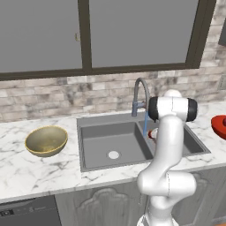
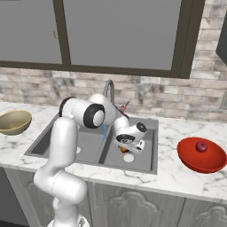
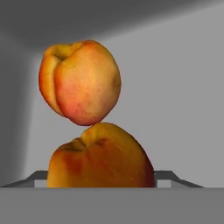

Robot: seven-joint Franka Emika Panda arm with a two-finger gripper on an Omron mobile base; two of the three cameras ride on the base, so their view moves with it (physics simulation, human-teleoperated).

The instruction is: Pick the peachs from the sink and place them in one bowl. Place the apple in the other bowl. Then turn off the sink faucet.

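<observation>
The tan bowl [image 1: 46, 141] was seen on the marble counter [image 1: 39, 172] well to the left of the sink [image 1: 110, 143], upright, with nothing seen inside it. The sink's wider left basin, with its round pale drain [image 1: 114, 155], was seen bare, and the faucet [image 1: 140, 95] was seen rising behind the divider between the basins, a thin blue stream [image 1: 144, 126] being seen falling from its spout. The arm was bent down into the narrower right basin, where the gripper [image 2: 129, 150] was lowered close over the fruit. In the hand view, two peaches were seen in that basin near a corner: the nearer peach [image 3: 101, 158] lay right at the finger tips, and the farther peach [image 3: 79, 82] appeared to touch it just beyond. Whether the fingers were spread or pinched around the nearer peach could not be told, though the tips were seen on either side of it. The red bowl [image 2: 201, 155] was seen on the counter to the right of the sink, with the dark crimson apple [image 2: 202, 146] resting inside it.
</observation>
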